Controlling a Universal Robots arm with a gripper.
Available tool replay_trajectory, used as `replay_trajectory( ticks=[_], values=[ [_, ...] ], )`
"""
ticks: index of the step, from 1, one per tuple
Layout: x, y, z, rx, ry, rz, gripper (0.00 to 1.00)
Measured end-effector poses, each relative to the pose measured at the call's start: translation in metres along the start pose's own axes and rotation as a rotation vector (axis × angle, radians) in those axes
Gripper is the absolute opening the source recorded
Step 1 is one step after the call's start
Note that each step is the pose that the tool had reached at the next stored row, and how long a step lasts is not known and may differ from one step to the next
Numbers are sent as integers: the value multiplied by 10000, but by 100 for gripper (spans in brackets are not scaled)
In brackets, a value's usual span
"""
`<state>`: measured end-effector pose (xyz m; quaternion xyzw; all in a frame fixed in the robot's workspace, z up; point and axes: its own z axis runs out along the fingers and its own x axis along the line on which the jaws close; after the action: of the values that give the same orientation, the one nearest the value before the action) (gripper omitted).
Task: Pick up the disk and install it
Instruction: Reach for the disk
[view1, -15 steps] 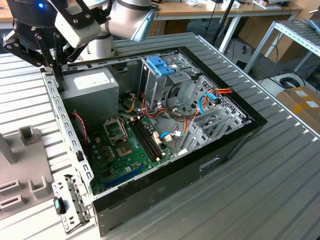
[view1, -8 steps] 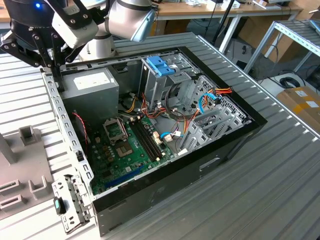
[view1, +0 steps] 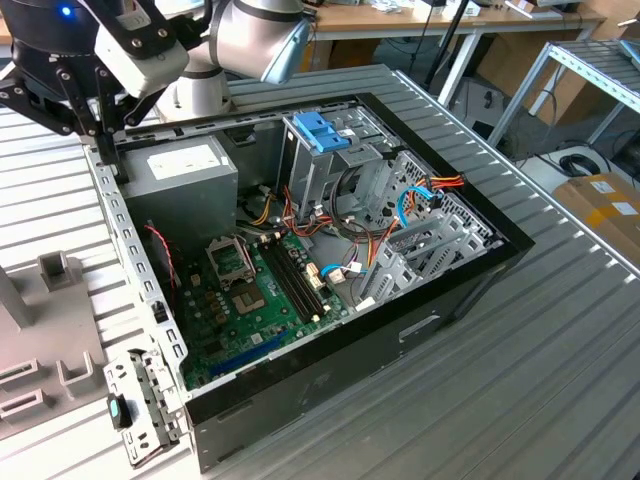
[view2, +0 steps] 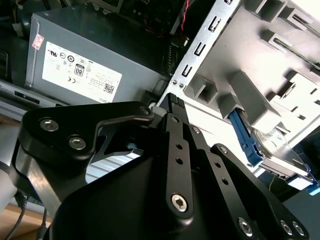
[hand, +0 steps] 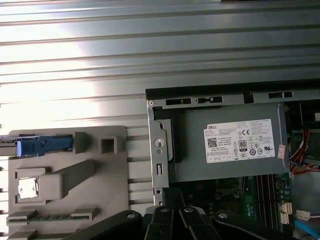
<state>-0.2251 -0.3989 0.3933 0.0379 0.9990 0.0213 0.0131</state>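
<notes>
Disk (view2: 280, 157): it stands on its thin edge in a slot of the grey holder (hand: 115, 200). The holder sits on the metal table (view1: 540, 380) beside the computer case (view1: 330, 385). The disk is not in the case yet.

Disk's long side: in the first wrist view the disk (hand: 45, 146) shows as a thin blue strip. That strip points straight at the side wall of the case.

Gripper (view2: 170, 102): it looks pressed closed, and there is nothing in it.

Gripper's place: it hangs over a corner of the case, just by the grey power box (hand: 200, 165).

Way to the disk: the disk lies off to one side of the gripper, past the case wall and over the holder. The two do not touch.

Arm: there is one arm, so this gripper has to do the job.

Hidden: one end of the disk is cut off in both wrist views. Grey posts of the holder cover part of its flat face. The gripper's black body blocks the ground right under it.
</notes>
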Motion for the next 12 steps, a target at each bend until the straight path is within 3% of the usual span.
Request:
replay_trajectory(
  ticks=[12],
  values=[
    [48, -4, -1, 0, 0, 0, 11]
  ],
)
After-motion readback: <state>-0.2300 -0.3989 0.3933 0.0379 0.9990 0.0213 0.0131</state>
